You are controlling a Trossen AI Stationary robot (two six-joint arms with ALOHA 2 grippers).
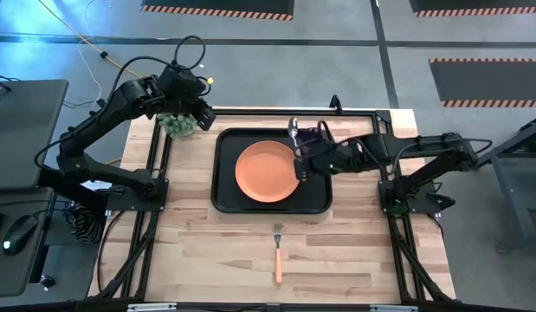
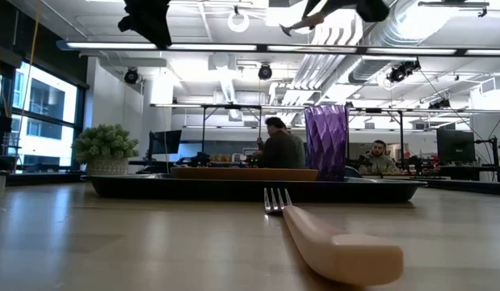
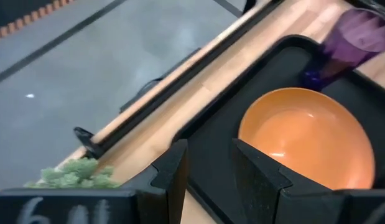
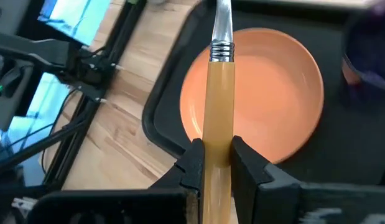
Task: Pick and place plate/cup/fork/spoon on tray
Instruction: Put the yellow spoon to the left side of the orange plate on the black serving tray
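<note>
Your right end effector (image 4: pixel 214 158), clamped on the spoon (image 4: pixel 218 106), hangs over the plate (image 1: pixel 266 172) in the tray (image 1: pixel 224 199), cup (image 2: pixel 325 141) at the far right corner. Fork (image 1: pixel 278 253) lies on the near bench (image 1: pixel 198 251). Left end effector (image 3: pixel 208 171) waits far left, fingers apart.

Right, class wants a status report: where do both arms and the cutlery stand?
Right gripper shut on spoon, above plate in tray. Left gripper open, empty, off tray. Fork waits on table, unobstructed.
</note>
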